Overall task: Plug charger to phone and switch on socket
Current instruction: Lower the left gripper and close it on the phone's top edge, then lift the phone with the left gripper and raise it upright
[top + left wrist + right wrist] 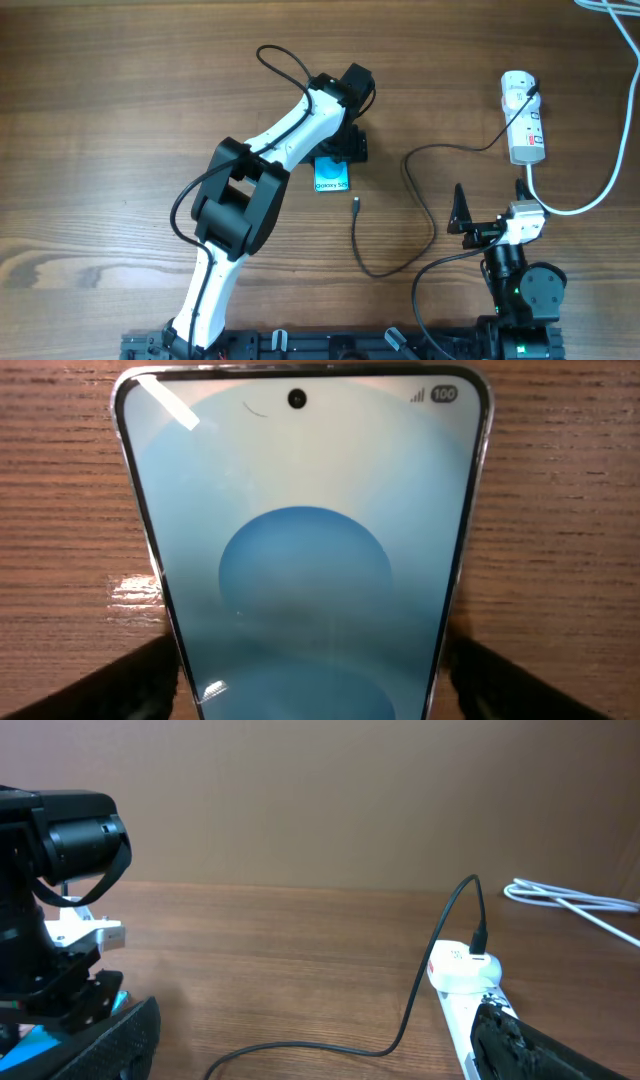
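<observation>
The phone point(332, 180), with a cyan screen and white frame, lies flat at the table's middle. It fills the left wrist view point(310, 540). My left gripper point(343, 150) is low over its far end. The gripper point(312, 650) is open, with one finger on each side of the phone and a thin gap at each edge. The charger cable point(432, 225) runs from the socket point(522, 118) in a loop. Its connector tip point(357, 206) lies loose just right of the phone. My right gripper point(490, 202) is open and empty below the socket. In the right wrist view the gripper point(315, 1020) faces the cable point(420, 990) and the socket point(462, 975).
A thick white cord point(600, 195) runs from the socket's near end around the right side to the far right corner. It also shows in the right wrist view point(575, 900). The left arm point(260, 160) crosses the table's middle, and its wrist shows in the right wrist view point(60, 850).
</observation>
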Robot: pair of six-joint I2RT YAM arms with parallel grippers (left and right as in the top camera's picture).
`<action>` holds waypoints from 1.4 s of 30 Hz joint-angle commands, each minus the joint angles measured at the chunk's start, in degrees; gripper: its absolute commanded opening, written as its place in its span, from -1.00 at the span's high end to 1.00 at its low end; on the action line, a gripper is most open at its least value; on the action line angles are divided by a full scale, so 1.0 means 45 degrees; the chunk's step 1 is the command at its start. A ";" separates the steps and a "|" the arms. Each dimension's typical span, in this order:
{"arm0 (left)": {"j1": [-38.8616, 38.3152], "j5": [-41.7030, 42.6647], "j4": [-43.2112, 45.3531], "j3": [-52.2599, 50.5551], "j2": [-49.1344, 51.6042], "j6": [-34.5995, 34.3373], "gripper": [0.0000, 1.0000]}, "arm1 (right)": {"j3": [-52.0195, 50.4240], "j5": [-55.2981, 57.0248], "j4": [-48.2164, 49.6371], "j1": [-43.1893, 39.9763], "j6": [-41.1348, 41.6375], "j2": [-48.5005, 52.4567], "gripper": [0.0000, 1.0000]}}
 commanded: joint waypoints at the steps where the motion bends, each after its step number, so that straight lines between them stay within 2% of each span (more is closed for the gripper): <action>1: 0.0049 -0.0549 -0.0068 -0.0743 0.0539 0.0131 -0.47 | -0.0015 0.0165 0.0044 -0.0053 -0.0141 -0.0049 -0.99; 2: 0.0049 -0.0549 -0.0087 -0.0763 0.0539 0.0136 -0.40 | -0.0015 0.0165 0.0039 -0.0053 -0.0146 -0.0049 -1.00; 8: 0.0053 -0.0495 -0.0272 -0.0699 0.0529 0.0136 -0.41 | -0.0015 0.0165 0.0039 -0.0053 -0.0146 -0.0049 -0.99; 14: 0.0063 -0.0345 -0.1987 0.1010 0.0437 0.0097 -0.36 | -0.0015 0.0165 0.0044 -0.0053 -0.0141 -0.0049 -1.00; 18: 0.0063 0.0899 -0.3259 0.2307 0.0005 0.0102 -0.35 | -0.0015 0.0165 0.0044 -0.0053 -0.0146 -0.0049 -1.00; 21: 0.0126 0.2890 -0.3711 0.2701 -0.0491 0.0112 -0.36 | -0.0015 0.0165 0.0039 -0.0053 -0.0146 -0.0049 -0.99; 25: 0.0685 0.7762 -0.3847 0.2720 -0.1389 0.0291 -0.36 | -0.0015 0.0165 0.0044 -0.0053 -0.0146 -0.0049 -0.99; 28: 0.1321 1.1492 -0.3798 0.2720 -0.1719 0.1039 -0.36 | -0.0015 0.0165 0.0044 -0.0053 -0.0146 -0.0049 -0.99; 31: 0.2059 1.4251 -0.3798 0.2720 -0.1763 0.1117 -0.36 | -0.0015 0.0165 0.0039 -0.0053 -0.0146 -0.0049 -0.99; 38: 0.3429 1.7690 -0.3803 0.2720 -0.1763 0.1112 -0.36 | -0.0015 0.0165 0.0044 -0.0053 -0.0146 -0.0049 -1.00; 42: 0.4129 1.8520 -0.3803 0.2720 -0.1763 0.1112 -0.36 | -0.0015 0.0165 0.0044 -0.0053 -0.0146 -0.0049 -0.99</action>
